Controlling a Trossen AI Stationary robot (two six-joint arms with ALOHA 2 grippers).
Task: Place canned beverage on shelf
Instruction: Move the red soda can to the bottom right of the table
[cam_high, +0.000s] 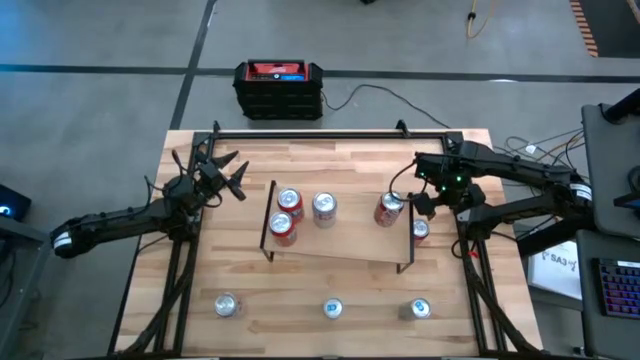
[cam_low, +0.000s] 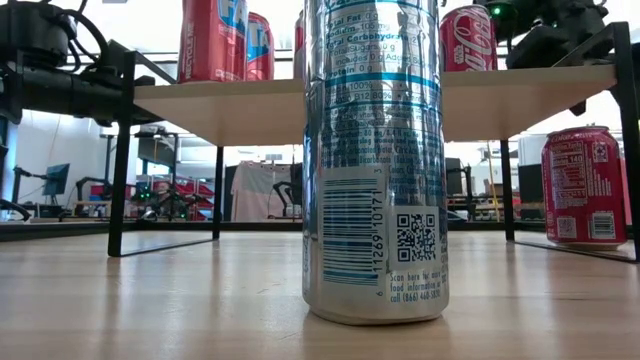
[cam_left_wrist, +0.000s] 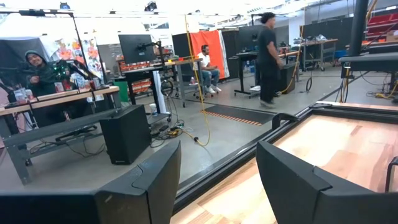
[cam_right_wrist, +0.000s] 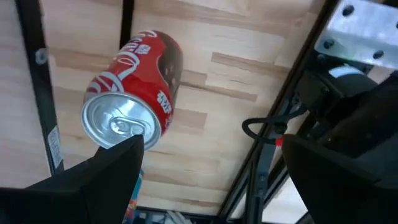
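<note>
The shelf (cam_high: 340, 245) stands mid-table on black legs. Three cans (cam_high: 290, 200) stand on its left part and one red can (cam_high: 390, 208) on its right part. Another red can (cam_high: 420, 230) stands on the tabletop just right of the shelf; it also shows in the right wrist view (cam_right_wrist: 134, 87). My right gripper (cam_high: 420, 203) is open above this can, and the can lies off to its left finger's side, not between the fingers. My left gripper (cam_high: 228, 178) is open and empty over the table's far left part.
Three silver cans (cam_high: 227, 305) (cam_high: 333, 309) (cam_high: 419, 309) stand in a row near the table's front edge; the middle one fills the low view (cam_low: 375, 160). A black and red box (cam_high: 280, 88) sits on the floor beyond the far edge. People are in the room behind.
</note>
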